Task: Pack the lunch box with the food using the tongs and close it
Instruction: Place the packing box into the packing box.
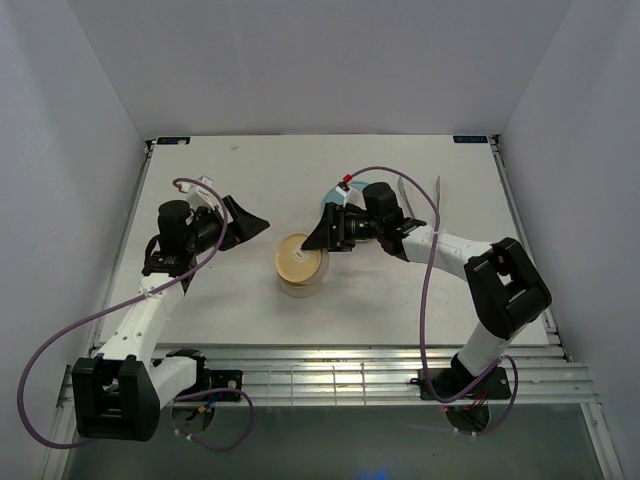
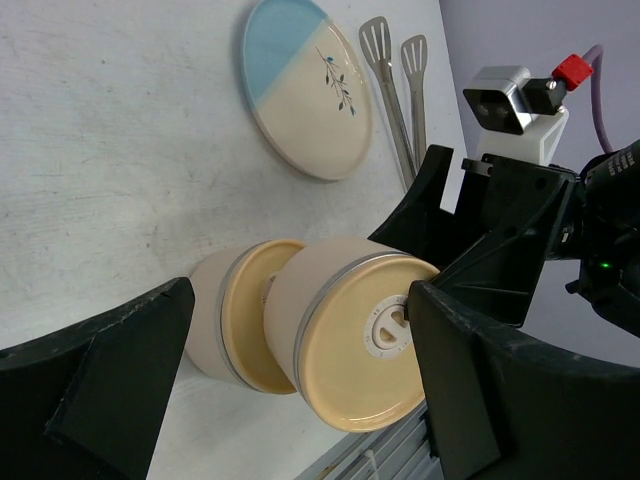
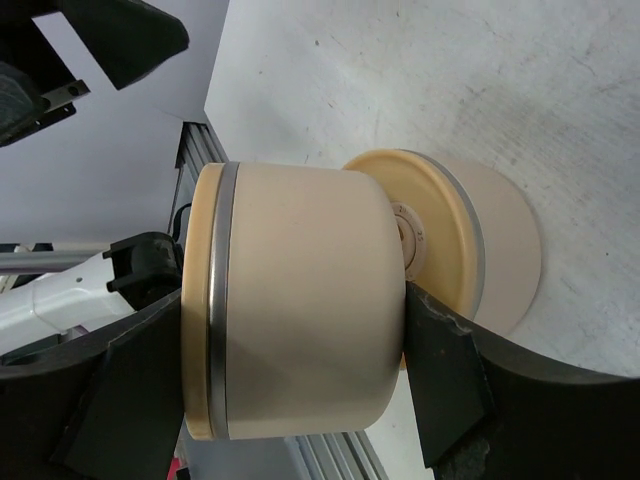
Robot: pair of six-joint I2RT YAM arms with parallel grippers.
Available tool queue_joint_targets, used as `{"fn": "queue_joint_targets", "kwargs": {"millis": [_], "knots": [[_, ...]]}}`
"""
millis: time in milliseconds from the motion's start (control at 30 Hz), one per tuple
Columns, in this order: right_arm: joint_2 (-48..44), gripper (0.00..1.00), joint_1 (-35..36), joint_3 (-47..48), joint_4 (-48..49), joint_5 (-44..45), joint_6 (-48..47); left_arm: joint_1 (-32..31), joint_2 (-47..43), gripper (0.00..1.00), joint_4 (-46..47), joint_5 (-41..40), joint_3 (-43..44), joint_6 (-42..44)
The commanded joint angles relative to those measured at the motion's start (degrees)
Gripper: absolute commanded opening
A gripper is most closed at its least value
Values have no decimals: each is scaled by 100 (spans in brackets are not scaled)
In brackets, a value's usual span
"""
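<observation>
The lunch box shows as two cream tins with steel rims and pale yellow lids. The lower tin point(image 1: 298, 280) point(image 2: 212, 322) point(image 3: 503, 250) stands on the table with its lid on. The lidded upper tin point(image 1: 297, 255) point(image 2: 345, 335) point(image 3: 300, 300) hangs just over it, slightly off-centre, with my right gripper point(image 1: 322, 237) point(image 3: 295, 320) shut on it, one finger on the lid and one under the base. My left gripper point(image 1: 247, 220) point(image 2: 300, 295) is open and empty, left of the tins. The tongs point(image 1: 420, 195) point(image 2: 395, 90) lie at the back right. The food is hidden.
A cream-and-light-blue plate point(image 2: 305, 85) with nothing on it lies beyond the tins, mostly hidden under my right wrist point(image 1: 375, 215) in the top view. The metal rail point(image 1: 330, 375) runs along the table's near edge.
</observation>
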Motion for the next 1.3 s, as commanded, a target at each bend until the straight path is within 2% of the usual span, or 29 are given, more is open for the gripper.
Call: {"fn": "queue_joint_targets", "kwargs": {"millis": [0, 100, 200, 233, 300, 433, 533, 600, 667, 967, 1267], "knots": [[-116, 8, -13, 100, 799, -162, 85, -121, 24, 98, 345, 41, -70, -42], [-19, 8, -13, 161, 764, -109, -3, -183, 68, 98, 416, -47, -131, -51], [130, 15, -22, 257, 729, -117, -3, -209, 139, 98, 529, -82, -184, -103], [183, 24, -22, 284, 738, -170, 6, -227, 165, 98, 617, -91, -193, -112], [288, 28, -22, 328, 738, -179, 41, -236, 226, 98, 671, -91, -202, -121], [351, 55, -22, 337, 729, -135, 41, -271, 262, 98, 697, -126, -228, -95], [359, 69, -30, 424, 668, -22, 15, -289, 306, 98, 715, -135, -255, -86], [333, 72, -31, 512, 536, 49, -38, -289, 323, 98, 732, -143, -281, -86], [290, 82, -31, 574, 370, 216, -152, -289, 323, 98, 732, -144, -298, -77], [140, 90, -31, 609, -18, 462, -407, -376, 595, 98, 1232, 304, -430, -121], [69, 93, -31, 697, -202, 489, -557, -763, 815, 96, 1233, 191, -430, 116]]}}
